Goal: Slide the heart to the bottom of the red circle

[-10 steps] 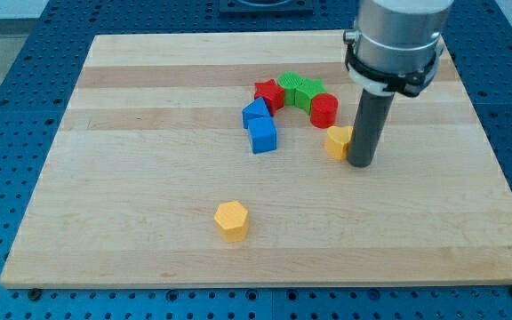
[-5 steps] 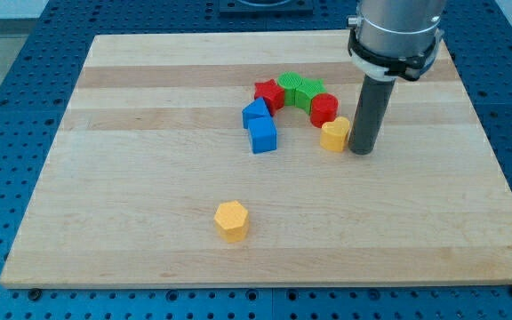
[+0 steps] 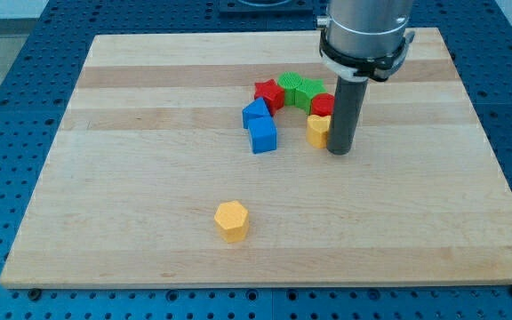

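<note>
- Yellow heart [image 3: 317,130] shoved leftward over the last second, from a spot out to the right of the red circle [image 3: 323,104] to one just on its near side, touching or nearly so.
- My tip [image 3: 340,150] moved left along with it, now pressed against the heart's right flank; rod upright, partly covering the red circle's right edge.
- Judged from this: task close to done, heart roughly at the bottom of the red circle, perhaps only a small nudge or nothing left.
- No fingers on this rig, so no opening to report and nothing held; contact only by the rod's side against the heart.
- Cluster at the far centre of the wooden board [image 3: 149,178]: red star [image 3: 268,93] at left, two green blocks [image 3: 299,91] in the middle, shapes hard to make out, then the red circle at right.
- Two blue blocks left of the heart, apart from it: the farther blue block [image 3: 255,112] just near the red star, the nearer blue block [image 3: 262,136] touching it.
- Yellow hexagon [image 3: 231,220] alone, well apart, near and to the left.
- Risk, as a guess: further leftward push could carry the heart past the circle toward the blue blocks.
</note>
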Tool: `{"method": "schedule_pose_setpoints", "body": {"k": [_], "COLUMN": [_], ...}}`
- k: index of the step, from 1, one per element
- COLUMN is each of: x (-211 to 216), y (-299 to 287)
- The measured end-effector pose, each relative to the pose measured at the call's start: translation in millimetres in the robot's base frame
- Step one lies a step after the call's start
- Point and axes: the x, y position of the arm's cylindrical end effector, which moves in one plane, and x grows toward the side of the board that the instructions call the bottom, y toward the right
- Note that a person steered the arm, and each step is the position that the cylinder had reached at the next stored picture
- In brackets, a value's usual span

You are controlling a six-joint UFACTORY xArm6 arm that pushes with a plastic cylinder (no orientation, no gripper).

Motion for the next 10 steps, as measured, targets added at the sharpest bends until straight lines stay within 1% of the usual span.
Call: {"method": "schedule_pose_setpoints", "body": {"k": [8, 9, 10], "x": [-6, 17, 66], "y": [-4, -4, -4]}}
